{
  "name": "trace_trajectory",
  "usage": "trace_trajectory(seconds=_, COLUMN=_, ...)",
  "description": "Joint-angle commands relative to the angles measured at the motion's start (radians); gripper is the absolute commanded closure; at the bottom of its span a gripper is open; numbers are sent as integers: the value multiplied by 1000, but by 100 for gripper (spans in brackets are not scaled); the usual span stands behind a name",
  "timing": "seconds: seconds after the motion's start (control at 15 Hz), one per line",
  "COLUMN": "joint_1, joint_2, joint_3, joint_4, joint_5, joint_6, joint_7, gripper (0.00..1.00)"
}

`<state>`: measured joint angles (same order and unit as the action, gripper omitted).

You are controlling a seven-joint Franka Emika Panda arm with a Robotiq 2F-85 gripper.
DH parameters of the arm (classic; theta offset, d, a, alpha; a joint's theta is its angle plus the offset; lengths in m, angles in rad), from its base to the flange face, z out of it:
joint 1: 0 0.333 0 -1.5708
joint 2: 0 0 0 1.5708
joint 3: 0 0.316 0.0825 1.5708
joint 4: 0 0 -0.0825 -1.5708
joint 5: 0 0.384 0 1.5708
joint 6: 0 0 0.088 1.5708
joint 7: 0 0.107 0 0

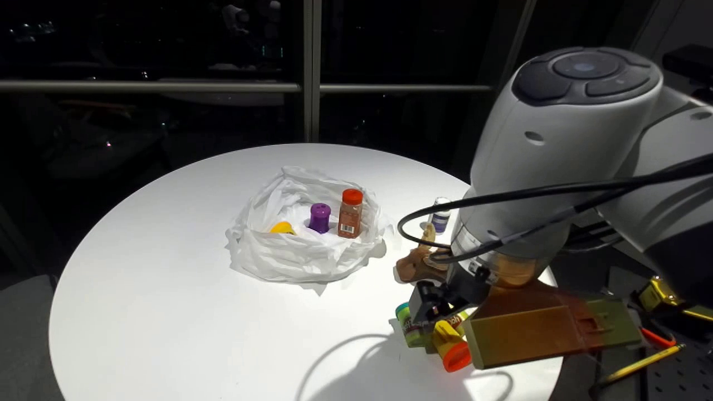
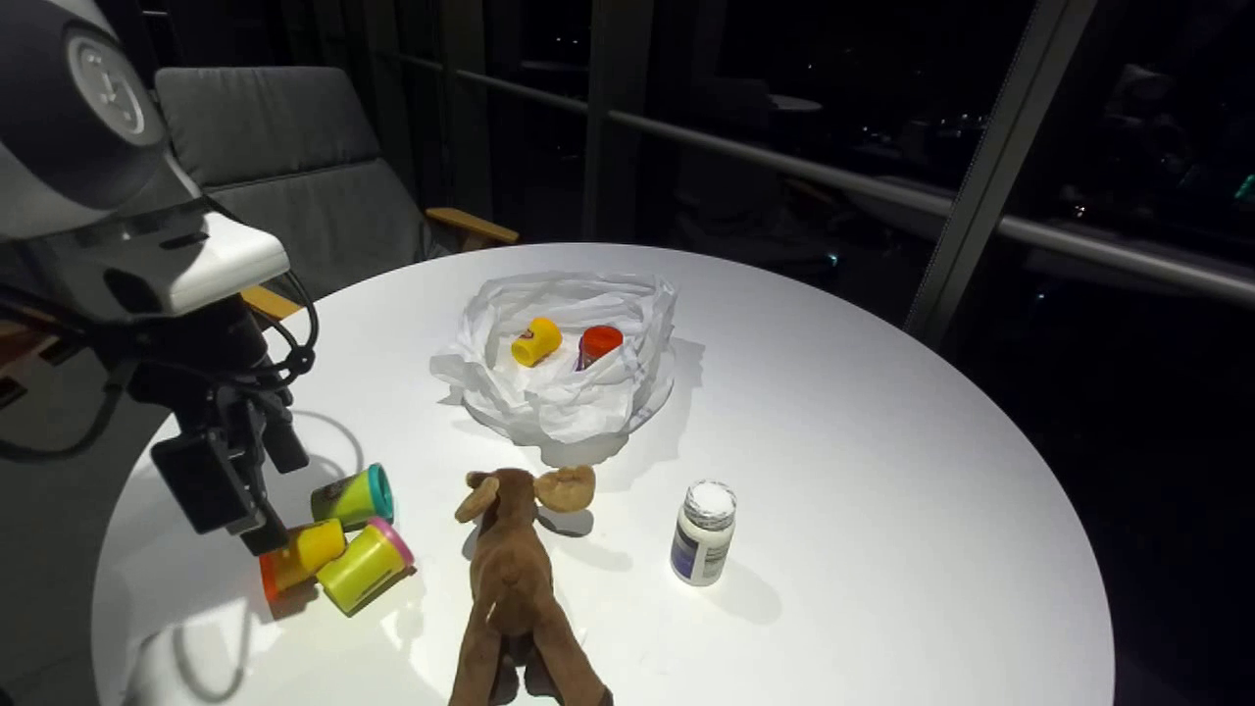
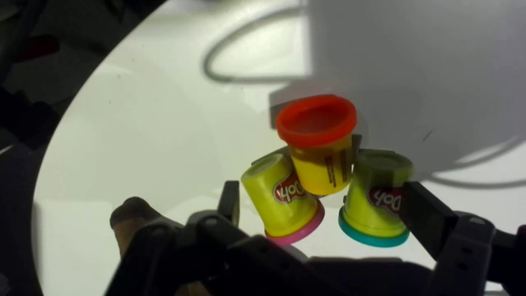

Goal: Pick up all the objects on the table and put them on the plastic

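Fingers [image 3: 427, 220] of the gripper [image 3: 322, 197] stand wide apart above the table [image 3: 164, 135], well apart from the plastic bag [image 1: 301, 262]. Between them in the wrist view, mostly past the tips, lies the orange-lidded tub [image 3: 322, 164], long axis nearly top to bottom, lid uppermost. The pink-lidded tub [image 3: 273, 205] and teal-lidded tub [image 3: 376, 213] flank its base, lids pointing roughly the opposite way.
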<state>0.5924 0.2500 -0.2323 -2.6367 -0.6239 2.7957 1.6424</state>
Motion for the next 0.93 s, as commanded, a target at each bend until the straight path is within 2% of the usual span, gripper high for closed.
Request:
trace_trajectory(seconds=0.0, joint_1=10, joint_2=-40, joint_3=-60, joint_4=-6, joint_5=-145, joint_6=42, joint_7=11, gripper=0)
trace_trajectory(seconds=0.27, joint_1=-19, joint_2=8, joint_3=-76, joint_4=17, joint_5=-196, joint_6=133, joint_7=-32, gripper=0)
trace_trajectory(seconds=0.47, joint_1=-50, joint_2=59, joint_3=-56, joint_4=38, joint_5=-181, joint_6=216, joint_7=-113, gripper=0)
trace_trajectory(seconds=0.87, joint_1=-118, joint_2=173, joint_3=12, joint_4=132, joint_5=-99, joint_6=187, joint_7=-220, gripper=0)
